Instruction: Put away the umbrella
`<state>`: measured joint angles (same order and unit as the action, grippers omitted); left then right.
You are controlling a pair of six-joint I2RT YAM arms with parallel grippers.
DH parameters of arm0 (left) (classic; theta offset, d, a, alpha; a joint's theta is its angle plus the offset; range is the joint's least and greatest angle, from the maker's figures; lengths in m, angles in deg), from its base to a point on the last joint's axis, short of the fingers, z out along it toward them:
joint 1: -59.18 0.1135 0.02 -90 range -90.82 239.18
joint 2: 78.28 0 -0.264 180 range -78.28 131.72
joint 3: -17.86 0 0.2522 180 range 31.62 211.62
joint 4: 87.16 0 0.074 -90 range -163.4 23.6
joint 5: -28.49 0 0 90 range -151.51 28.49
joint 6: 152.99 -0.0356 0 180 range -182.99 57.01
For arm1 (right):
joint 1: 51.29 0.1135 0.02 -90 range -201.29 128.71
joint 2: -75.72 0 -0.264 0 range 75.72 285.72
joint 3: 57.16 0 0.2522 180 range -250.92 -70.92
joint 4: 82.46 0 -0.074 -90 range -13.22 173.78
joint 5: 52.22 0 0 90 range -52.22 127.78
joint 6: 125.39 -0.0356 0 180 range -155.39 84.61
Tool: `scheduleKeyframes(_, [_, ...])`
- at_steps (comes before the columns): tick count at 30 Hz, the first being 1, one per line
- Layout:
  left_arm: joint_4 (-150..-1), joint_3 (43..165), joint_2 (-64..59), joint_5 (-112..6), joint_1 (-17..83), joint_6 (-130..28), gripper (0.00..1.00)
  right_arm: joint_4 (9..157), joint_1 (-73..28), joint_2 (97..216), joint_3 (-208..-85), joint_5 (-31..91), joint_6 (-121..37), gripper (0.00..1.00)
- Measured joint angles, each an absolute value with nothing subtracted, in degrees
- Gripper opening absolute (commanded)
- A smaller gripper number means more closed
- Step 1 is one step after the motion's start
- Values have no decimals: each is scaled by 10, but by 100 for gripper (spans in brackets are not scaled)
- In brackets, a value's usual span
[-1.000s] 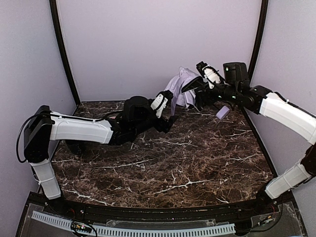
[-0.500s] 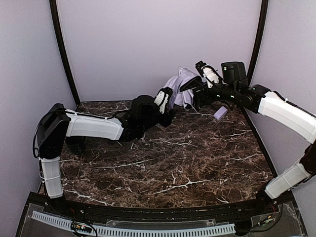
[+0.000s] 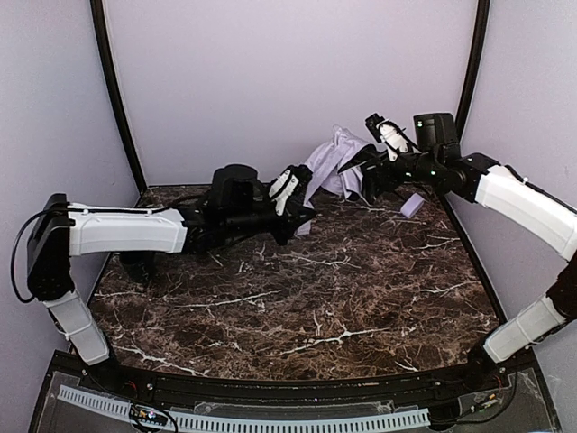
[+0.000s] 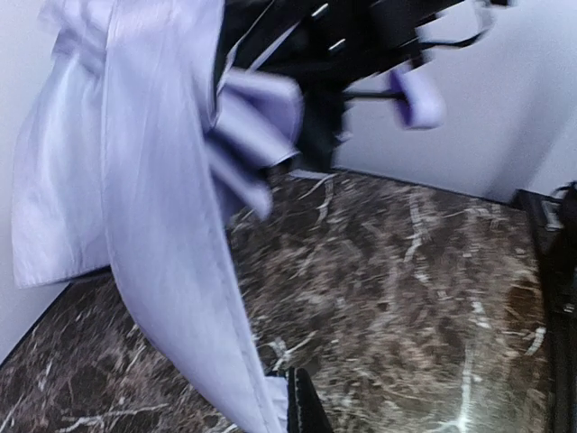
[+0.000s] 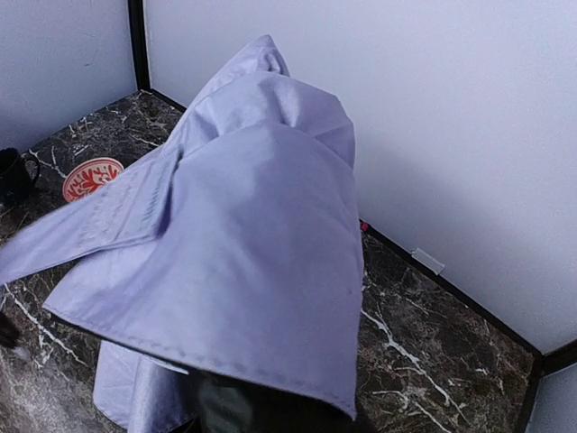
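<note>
Up at the far edge of the marble table [image 3: 343,298], upper centre-right of the overhead view, the umbrella [image 3: 334,158] hangs in the air, its pale lavender canopy bunched and drooping. Right gripper [image 3: 362,167] reaches in from the right and carries it: the jaws are buried in the folds, closed on the umbrella, though which part they clamp cannot be made out. From the right wrist, fabric fills the middle of the frame and hides most of the fingers. The small lavender handle [image 3: 411,206] dangles to the right of the canopy, high above the tabletop.

Over to the left gripper [image 3: 299,209], stretched in low from the left side. Its jaws are pressed together, pinching a long flap of the canopy that runs straight down to the black finger [image 4: 302,406] at the bottom of the left wrist view. Black underside shows at the top there.

Left edge of the right wrist view: a red-patterned bowl [image 5: 92,178] beside a black mug [image 5: 13,171].
</note>
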<state>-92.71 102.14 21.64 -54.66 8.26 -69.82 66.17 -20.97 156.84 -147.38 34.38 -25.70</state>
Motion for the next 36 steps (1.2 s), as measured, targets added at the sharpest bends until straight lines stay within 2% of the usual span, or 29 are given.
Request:
scheduleKeyframes(7, [-822, 1017, 88, -279, 127, -769, 0, 657, -264, 1541, -1447, 191, -194, 0])
scheduleKeyframes(14, [-746, 1017, 142, -115, 140, -809, 0, 675, -261, 1489, -1447, -4, -161, 0])
scheduleKeyframes(17, [-720, 1020, 146, -69, 141, -821, 0, 632, -258, 1475, -1455, -43, -120, 0])
scheduleKeyframes(26, [-504, 1137, 88, -93, 111, -972, 0, 543, -265, 1463, -1455, 61, 3, 0])
scheduleKeyframes(32, [-475, 1119, 41, -114, 144, -1032, 0, 528, -264, 1455, -1452, 24, 36, 0])
scheduleKeyframes(36, [-455, 1114, 70, -104, 158, -1065, 0, 538, -260, 1432, -1449, 2, 29, 0])
